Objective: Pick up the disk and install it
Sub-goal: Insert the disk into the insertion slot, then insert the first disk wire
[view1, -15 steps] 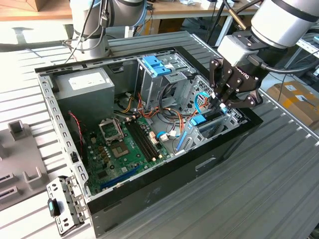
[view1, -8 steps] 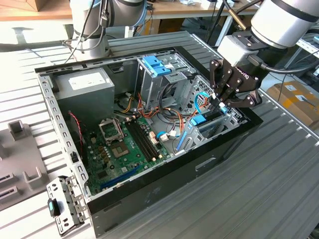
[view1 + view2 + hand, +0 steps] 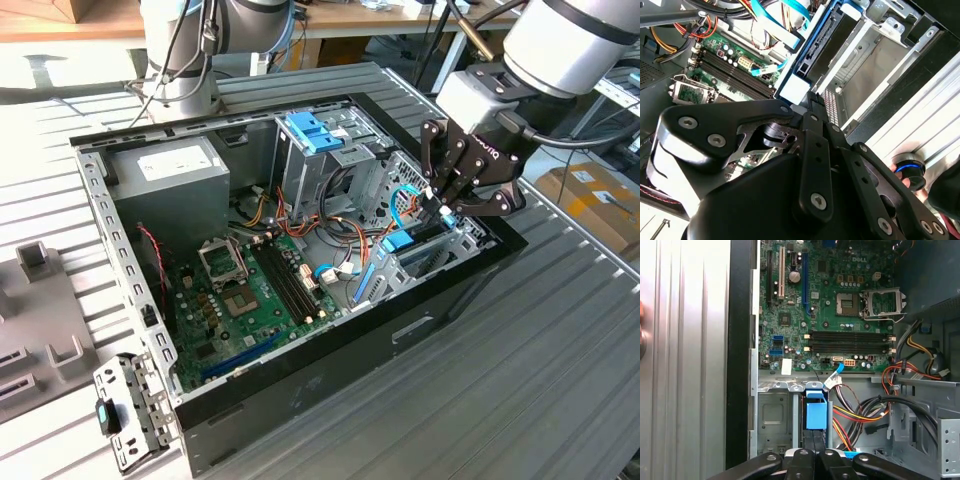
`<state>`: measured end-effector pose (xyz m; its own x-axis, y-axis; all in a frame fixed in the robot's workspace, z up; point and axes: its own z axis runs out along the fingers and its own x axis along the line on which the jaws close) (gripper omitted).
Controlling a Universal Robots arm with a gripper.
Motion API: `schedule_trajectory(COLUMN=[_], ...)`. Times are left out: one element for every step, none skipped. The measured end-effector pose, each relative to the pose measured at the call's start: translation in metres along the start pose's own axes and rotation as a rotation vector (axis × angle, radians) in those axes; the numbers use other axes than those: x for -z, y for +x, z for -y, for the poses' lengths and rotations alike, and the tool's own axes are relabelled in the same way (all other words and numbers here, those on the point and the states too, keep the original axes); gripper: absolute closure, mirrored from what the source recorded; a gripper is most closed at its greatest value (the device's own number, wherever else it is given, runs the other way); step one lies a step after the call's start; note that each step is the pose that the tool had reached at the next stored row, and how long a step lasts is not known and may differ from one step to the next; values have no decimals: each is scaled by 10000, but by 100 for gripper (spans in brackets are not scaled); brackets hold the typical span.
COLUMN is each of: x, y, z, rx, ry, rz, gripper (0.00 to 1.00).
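The disk (image 3: 404, 241) stands on edge in the metal drive bay (image 3: 445, 250) at the corner of the open computer case (image 3: 330, 385) on the exterior view's right. In the first wrist view the disk (image 3: 816, 414) shows edge-on with its blue rail on top, dropping into the bay (image 3: 772, 415). The second wrist view shows the disk's (image 3: 816, 42) blue rail and dark face beside the bay's metal wall (image 3: 880, 55). My gripper (image 3: 446, 206) hangs over that corner, its black fingers shut just above the disk's upper edge in both wrist views (image 3: 812, 456) (image 3: 807, 107).
Inside the case lie a green motherboard (image 3: 250, 290), a grey power-supply box (image 3: 170, 172), a metal drive cage topped by a light-blue bracket (image 3: 315, 130), and loose orange, red and blue cables (image 3: 335, 225) beside the bay. A grey fixture (image 3: 40, 345) sits at the exterior view's left.
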<state>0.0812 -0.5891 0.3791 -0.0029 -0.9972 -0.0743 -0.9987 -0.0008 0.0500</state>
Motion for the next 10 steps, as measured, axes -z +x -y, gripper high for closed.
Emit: schedule_trajectory(x=[-4, -7, -21, -17, -16, -14, -14, -15, -15, -15], y=[0, 0, 2, 1, 1, 1, 1, 1, 1, 1], z=[3, 7, 135, 261, 319, 340, 341, 341, 341, 341], rx=[0, 2, 1, 0, 0, -1, 0, 0, 0, 0], ry=[0, 0, -3, -6, -6, -6, -6, -6, -6, -6], rz=[2, 2, 0, 0, 0, 0, -1, 0, 0, 0], gripper=[89, 89, 89, 89, 89, 89, 89, 89, 89, 89])
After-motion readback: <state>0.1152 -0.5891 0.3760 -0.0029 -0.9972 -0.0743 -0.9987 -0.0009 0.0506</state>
